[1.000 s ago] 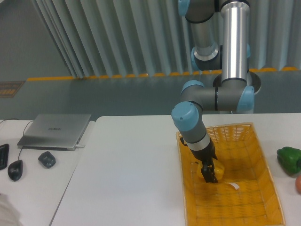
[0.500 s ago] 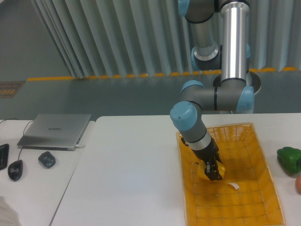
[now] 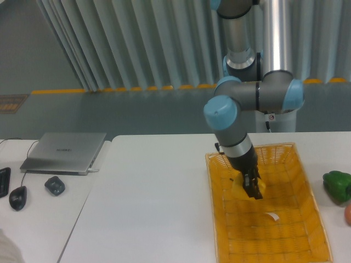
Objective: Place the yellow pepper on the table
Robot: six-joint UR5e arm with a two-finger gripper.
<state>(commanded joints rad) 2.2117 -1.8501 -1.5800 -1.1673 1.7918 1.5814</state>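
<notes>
Camera view: yellow pepper held over the basket

Camera view shows the arm bent down over the orange-yellow woven basket (image 3: 307, 219), which sits on the right part of the white desk (image 3: 153, 203). The hand (image 3: 253, 187) points downward, its dark fingers (image 3: 255, 186) pinching the yellow pepper (image 3: 241, 187). Only part of the pepper shows, to the left and right of the fingers; the rest is hidden behind the hand, and its stem cannot be made out. The pepper's yellow is close to that of the basket weave behind it, so its outline is hard to trace. The pepper appears within the outline of the basket, toward the upper left part of it, and seems raised clear of the basket floor, though the height cannot be judged with certainty.

A small white scrap (image 3: 272, 217) lies on the basket floor, below and to the right of the hand, apart from the pepper.

To the right of the basket, near the frame edge, a green pepper (image 3: 338, 184) rests on the desk surface. Just below it, an orange-red object (image 3: 348, 214) is cut off by the frame edge and cannot be identified.

On the adjoining desk at left (image 3: 44, 224), a closed grey laptop (image 3: 64, 151) lies flat. In front of it sit a small dark grey object (image 3: 55, 185), a black mouse (image 3: 18, 197) with a cable, and a dark item (image 3: 4, 181) at the far left edge
</notes>
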